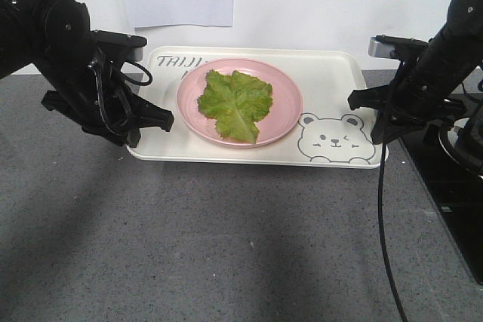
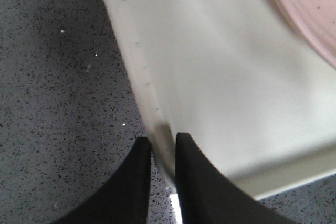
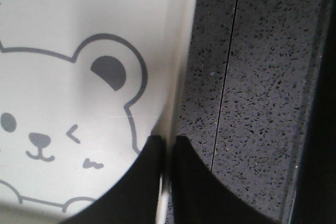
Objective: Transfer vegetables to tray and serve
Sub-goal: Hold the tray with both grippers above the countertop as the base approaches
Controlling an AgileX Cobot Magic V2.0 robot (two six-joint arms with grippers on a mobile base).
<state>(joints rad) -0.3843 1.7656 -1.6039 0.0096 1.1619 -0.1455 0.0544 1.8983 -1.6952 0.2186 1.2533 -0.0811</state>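
The green ruffled vegetables (image 1: 235, 103) lie on a round pink plate (image 1: 285, 103), which rests on the cream-white tray (image 1: 332, 81) with its bear drawing (image 1: 334, 139). My left gripper (image 1: 145, 127) is shut on the tray's left rim (image 2: 157, 129), one finger on each side of it. At the opposite end my right gripper (image 1: 375, 120) is shut on the tray's right rim (image 3: 173, 114), beside the bear's ear (image 3: 109, 72). A slice of the pink plate (image 2: 310, 14) shows at the top right of the left wrist view.
The tray sits toward the back of a dark speckled counter (image 1: 226, 246), close to a white wall. A black cable (image 1: 385, 231) hangs from the right arm down to the counter. Dark equipment (image 1: 453, 186) stands at the right edge.
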